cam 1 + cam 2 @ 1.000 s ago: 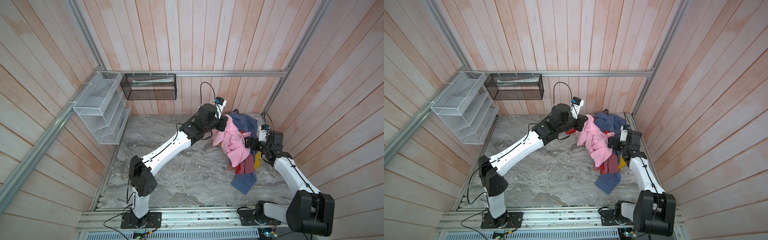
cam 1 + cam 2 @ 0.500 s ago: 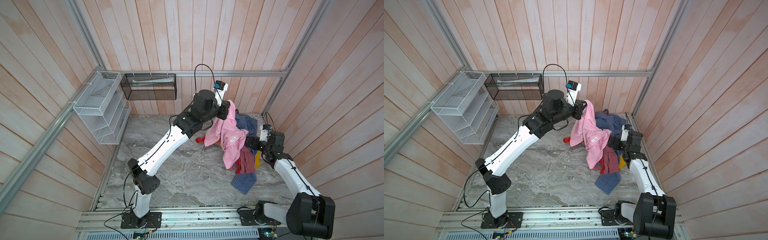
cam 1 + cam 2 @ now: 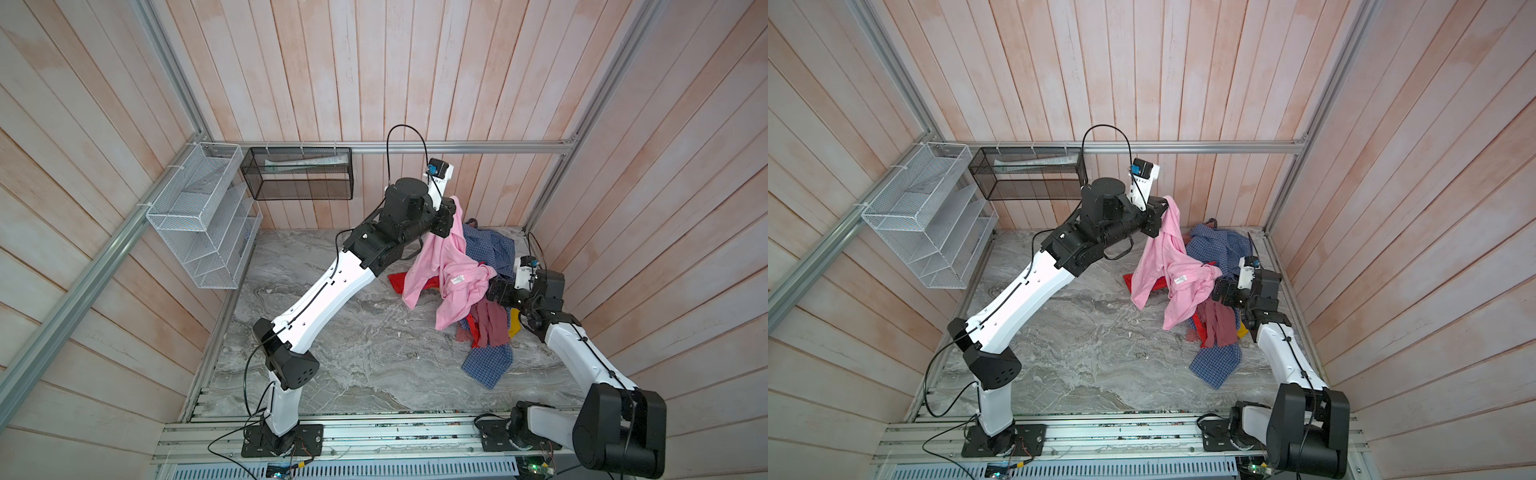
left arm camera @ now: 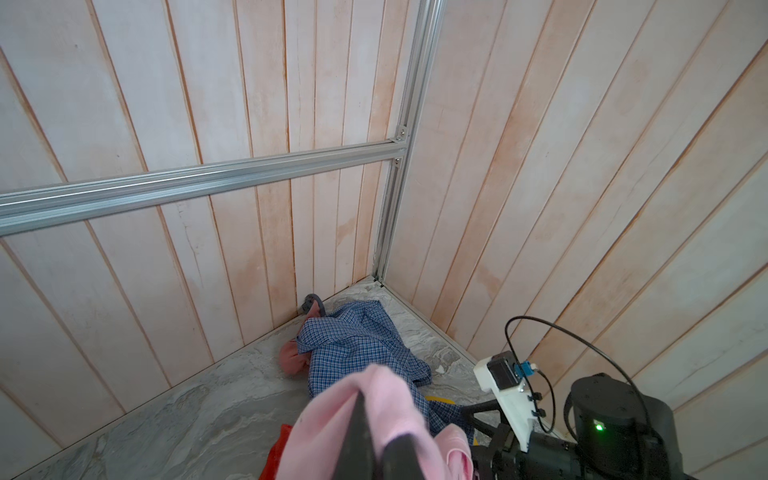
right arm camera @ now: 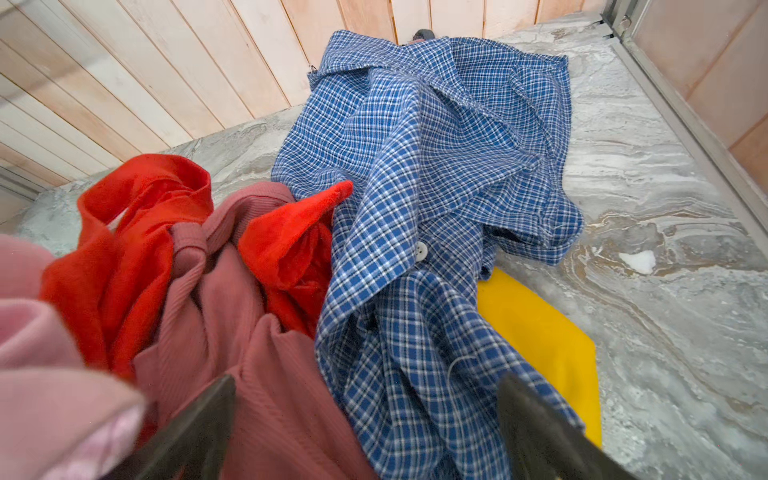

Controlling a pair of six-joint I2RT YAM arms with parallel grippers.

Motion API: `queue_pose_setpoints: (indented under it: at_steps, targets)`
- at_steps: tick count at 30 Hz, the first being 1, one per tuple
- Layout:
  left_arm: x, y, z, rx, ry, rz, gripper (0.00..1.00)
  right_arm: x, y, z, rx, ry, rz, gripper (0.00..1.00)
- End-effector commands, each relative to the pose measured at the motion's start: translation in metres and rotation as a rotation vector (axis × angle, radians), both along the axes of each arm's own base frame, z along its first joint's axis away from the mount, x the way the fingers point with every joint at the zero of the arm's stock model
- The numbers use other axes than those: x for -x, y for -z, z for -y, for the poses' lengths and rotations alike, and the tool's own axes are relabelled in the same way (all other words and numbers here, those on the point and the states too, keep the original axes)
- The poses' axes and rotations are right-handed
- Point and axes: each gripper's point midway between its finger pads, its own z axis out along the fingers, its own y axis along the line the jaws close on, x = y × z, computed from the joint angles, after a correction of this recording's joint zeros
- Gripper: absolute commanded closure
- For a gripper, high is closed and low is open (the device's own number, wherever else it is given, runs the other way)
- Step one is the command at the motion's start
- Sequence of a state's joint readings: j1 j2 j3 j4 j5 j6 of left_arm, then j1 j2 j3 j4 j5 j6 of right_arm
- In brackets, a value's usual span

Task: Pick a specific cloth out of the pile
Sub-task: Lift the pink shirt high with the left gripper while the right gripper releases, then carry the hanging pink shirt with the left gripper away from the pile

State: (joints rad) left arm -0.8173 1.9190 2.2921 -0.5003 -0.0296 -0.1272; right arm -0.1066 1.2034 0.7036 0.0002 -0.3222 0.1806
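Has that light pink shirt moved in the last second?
Yes. The left tool has lifted the pink shirt up toward the back wall's metal rail.

Even soft daylight, wide-angle bending at edges, near cloth blurred in wrist views

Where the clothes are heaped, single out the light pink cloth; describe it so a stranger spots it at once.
Look to the far right corner of the marble table, where the pile lies. Over it the left gripper, shut, holds up the cloth. It is light pink with a small white label, paler than the mauve garment, unlike the red garment and blue checked shirt.
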Motion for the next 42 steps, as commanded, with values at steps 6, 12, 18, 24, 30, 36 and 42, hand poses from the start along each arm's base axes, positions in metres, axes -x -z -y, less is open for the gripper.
queue_pose_setpoints:
  at_steps: [6, 12, 18, 24, 30, 36, 42]
  targets:
    - [0.033, -0.104, -0.056, 0.184, -0.077, 0.265, 1.0, 0.001, -0.023, -0.003, -0.014, -0.014, 0.104, 0.02]
    - [0.041, -0.119, -0.076, 0.189, -0.127, 0.316, 1.0, 0.002, -0.013, -0.002, -0.001, -0.012, 0.071, 0.02]
    - [0.05, -0.14, -0.091, 0.238, -0.156, 0.371, 1.0, 0.002, -0.009, 0.002, 0.012, 0.004, 0.055, 0.02]
    - [0.057, -0.159, -0.102, 0.263, -0.174, 0.416, 1.0, 0.003, -0.006, 0.004, 0.021, 0.009, 0.052, 0.02]
    - [0.066, -0.177, -0.121, 0.27, -0.224, 0.472, 1.0, 0.003, -0.005, 0.006, 0.034, 0.019, 0.05, 0.02]
    - [0.08, -0.2, -0.146, 0.304, -0.284, 0.546, 1.0, 0.003, -0.006, 0.007, 0.037, 0.023, 0.058, 0.02]
    - [0.087, -0.212, -0.162, 0.311, -0.326, 0.58, 1.0, 0.004, 0.0, 0.009, 0.042, 0.034, 0.038, 0.02]
